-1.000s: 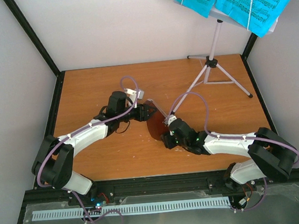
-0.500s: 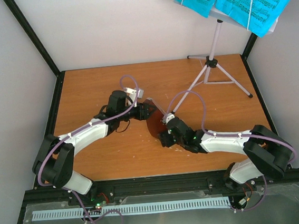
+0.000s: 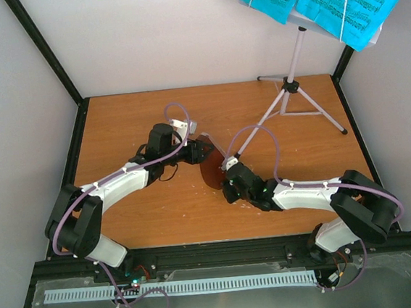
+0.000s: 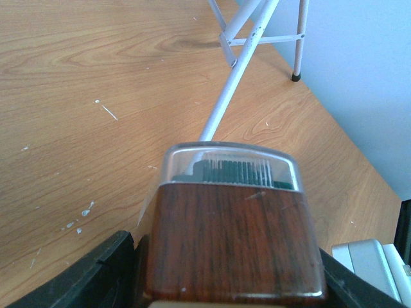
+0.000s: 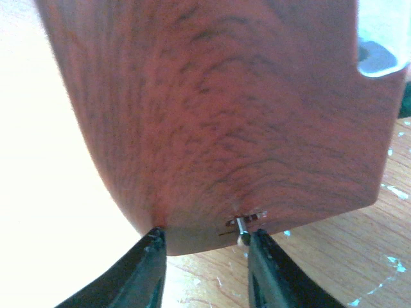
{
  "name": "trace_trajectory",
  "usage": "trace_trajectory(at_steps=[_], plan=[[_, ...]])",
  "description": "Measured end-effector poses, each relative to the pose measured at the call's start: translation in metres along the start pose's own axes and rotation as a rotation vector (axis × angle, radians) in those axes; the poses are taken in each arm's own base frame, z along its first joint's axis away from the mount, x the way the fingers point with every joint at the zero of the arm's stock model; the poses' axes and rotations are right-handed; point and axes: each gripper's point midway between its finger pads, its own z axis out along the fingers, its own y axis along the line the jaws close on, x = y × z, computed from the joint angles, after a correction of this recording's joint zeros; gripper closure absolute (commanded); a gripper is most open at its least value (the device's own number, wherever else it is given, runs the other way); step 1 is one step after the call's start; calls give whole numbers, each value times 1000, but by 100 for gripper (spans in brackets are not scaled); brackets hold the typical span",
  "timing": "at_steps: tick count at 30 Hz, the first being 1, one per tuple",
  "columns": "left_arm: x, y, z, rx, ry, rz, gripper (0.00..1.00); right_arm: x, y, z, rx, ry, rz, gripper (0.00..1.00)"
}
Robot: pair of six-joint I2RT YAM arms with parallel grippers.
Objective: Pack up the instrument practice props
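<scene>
While the left pincer (image 4: 228,285) clamps the metronome (image 4: 234,237), right pincer (image 5: 205,239) narrow at its base, grip unclear

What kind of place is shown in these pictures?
Probably a robot test cell, not a music room: two robot arms are bolted at the near edge of a wooden table, plain walls with a black frame enclose it, and the music stand and metronome look like props.

stand leg (image 3: 274,105) beside metronome (image 3: 209,174), open tabletop (image 3: 115,126) left
</scene>
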Motion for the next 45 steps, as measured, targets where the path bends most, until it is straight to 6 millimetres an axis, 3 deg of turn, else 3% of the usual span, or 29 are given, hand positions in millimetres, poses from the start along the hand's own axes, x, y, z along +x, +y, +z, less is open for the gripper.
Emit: trace_trajectory(at_steps=[3,9,13,17,20,24,29,32,36,40,45], plan=[[0,0,0,0,-1,2,56,0,-1,0,7,-2,-3,66],[2,-2,0,9,-6,41,56,-9,0,-6,2,-35,4,38],[6,-11,-1,19,1,123,55,-32,-4,-29,6,-134,30,31],[18,-25,-2,31,23,242,52,-56,-27,-55,15,-237,101,28],[25,-32,-5,38,34,310,45,-62,-60,-63,51,-271,179,27],[30,-34,-8,41,38,363,25,-53,-91,-60,77,-250,254,27],[48,-28,-13,26,83,361,10,-42,-91,-45,34,-192,265,28],[53,-28,-20,21,88,352,6,-35,-86,-33,8,-149,260,28],[36,-46,-39,56,21,358,1,-31,-84,-18,-6,-109,243,29],[3,-64,-72,91,-86,336,0,-24,-78,0,-41,-56,201,30],[-58,-41,-113,0,-187,263,0,-17,-56,11,-133,-16,110,33]])
